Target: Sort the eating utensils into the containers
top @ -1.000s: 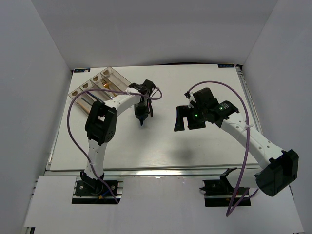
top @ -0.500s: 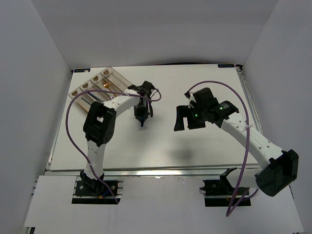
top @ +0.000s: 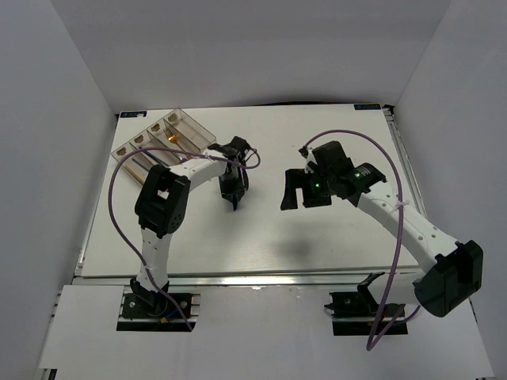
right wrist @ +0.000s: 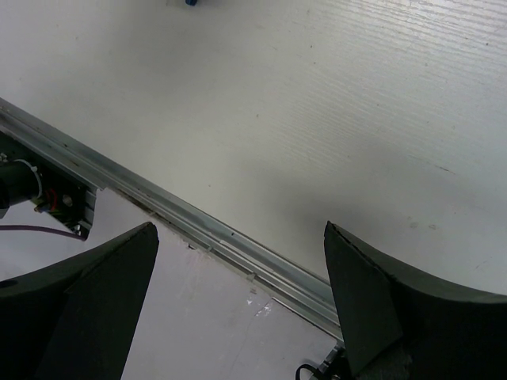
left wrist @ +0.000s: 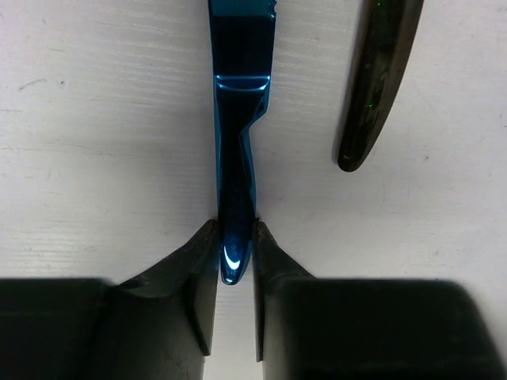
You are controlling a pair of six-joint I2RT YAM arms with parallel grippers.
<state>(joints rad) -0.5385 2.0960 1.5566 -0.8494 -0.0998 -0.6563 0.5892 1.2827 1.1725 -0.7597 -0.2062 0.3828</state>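
Observation:
My left gripper (left wrist: pixel 235 261) is shut on the rounded end of the blue knife (left wrist: pixel 238 119), which runs straight away from the jaws low over the white table. In the top view this gripper (top: pixel 234 196) is just right of the clear organiser tray (top: pixel 135 154). A dark slim utensil (left wrist: pixel 379 87) lies on the table right of the knife. Gold cutlery (top: pixel 171 136) lies in a tray compartment. My right gripper (top: pixel 295 192) is open and empty above the table's middle, and its view (right wrist: pixel 238 269) shows mostly bare table and the front rail.
The tray stands at the table's back left, tilted diagonally, with tan labels (top: pixel 131 144) at its left end. A metal rail (right wrist: pixel 198 222) runs along the table's near edge. White walls close in on the left, back and right.
My left gripper has lowered and shifted slightly towards the front of the table. The right gripper has moved a little to the left.

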